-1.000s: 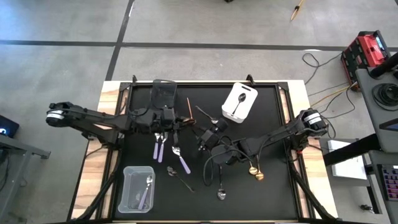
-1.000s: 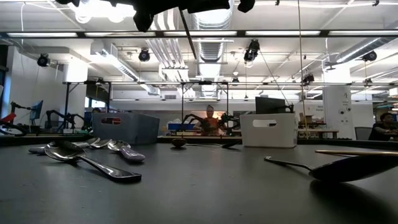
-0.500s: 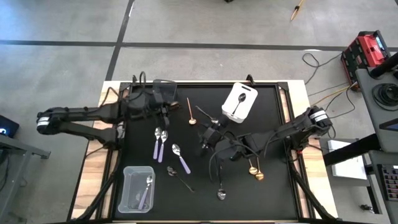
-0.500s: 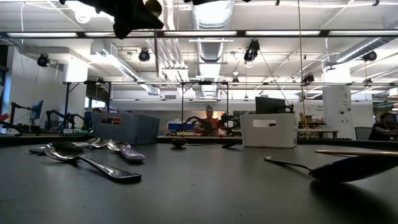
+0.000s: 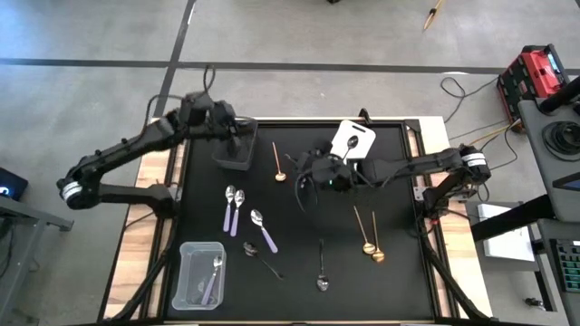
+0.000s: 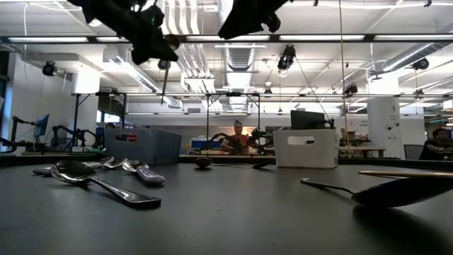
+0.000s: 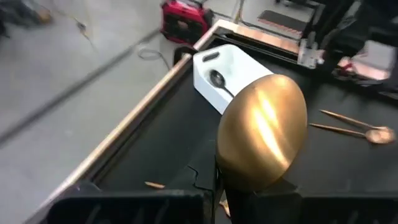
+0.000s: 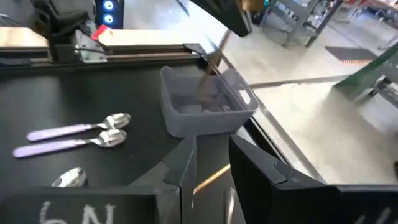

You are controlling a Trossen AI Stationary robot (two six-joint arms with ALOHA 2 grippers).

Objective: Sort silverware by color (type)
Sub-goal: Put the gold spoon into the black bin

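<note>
- Overhead, my left gripper (image 5: 237, 133) hangs above the dark bin (image 5: 234, 145) at the upper left of the black table (image 5: 399, 272), fingers clamped on a gold spoon (image 7: 262, 134) whose bowl fills the middle of my left wrist view.
- From my right wrist view, the handle of that spoon angles down into the bin.
- My right gripper (image 5: 313, 167) sits near the centre of the table, just left of the white bin (image 5: 350, 149); I cannot tell from these views whether its fingers grip anything, though a narrow gap shows between them in the right wrist view.
- 1 dark spoon (image 5: 343, 155) lies in the white bin.
- 2 lilac-handled spoons (image 5: 232, 209) lie side by side at centre left, with a 3rd (image 5: 263, 230) just right of them and another in the clear bin (image 5: 200, 273) at lower left.
- 1 gold spoon (image 5: 277, 163) rests between the dark and white bins; 2 more (image 5: 367, 234) lie at lower right.
- 2 dark spoons (image 5: 321, 265) lie near the bottom centre.
</note>
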